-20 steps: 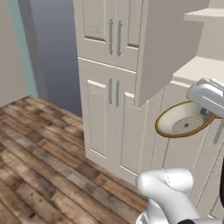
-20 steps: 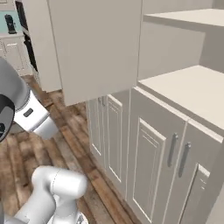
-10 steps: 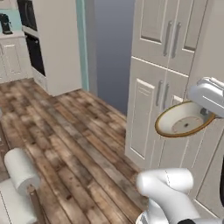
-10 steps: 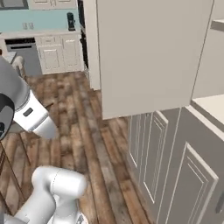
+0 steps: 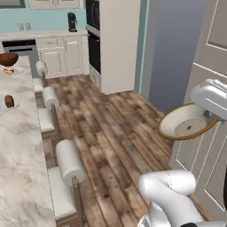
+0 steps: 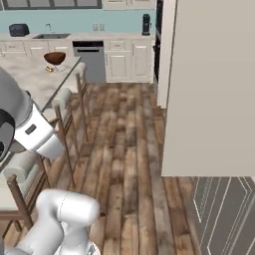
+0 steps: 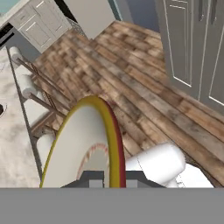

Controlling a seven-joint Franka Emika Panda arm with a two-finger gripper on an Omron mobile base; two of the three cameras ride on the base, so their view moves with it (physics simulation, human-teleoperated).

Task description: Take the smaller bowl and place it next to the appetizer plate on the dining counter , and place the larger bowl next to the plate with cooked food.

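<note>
Cabinets no longer fill our view; the desk with stools now appears, while our claw keeps clamping the small bowl.

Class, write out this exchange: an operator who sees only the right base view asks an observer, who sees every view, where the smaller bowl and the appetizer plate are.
Operator: My view has the counter and stools. Is the smaller bowl held?
Observer: Yes. In the left base view the smaller bowl hangs tilted in the shut end effector, over the wooden floor, apart from the dining counter.
Operator: And where is the appetizer plate?
Observer: In the left base view the appetizer plate lies on the dining counter with its brown block, nearer to the robot than the larger bowl.
</note>
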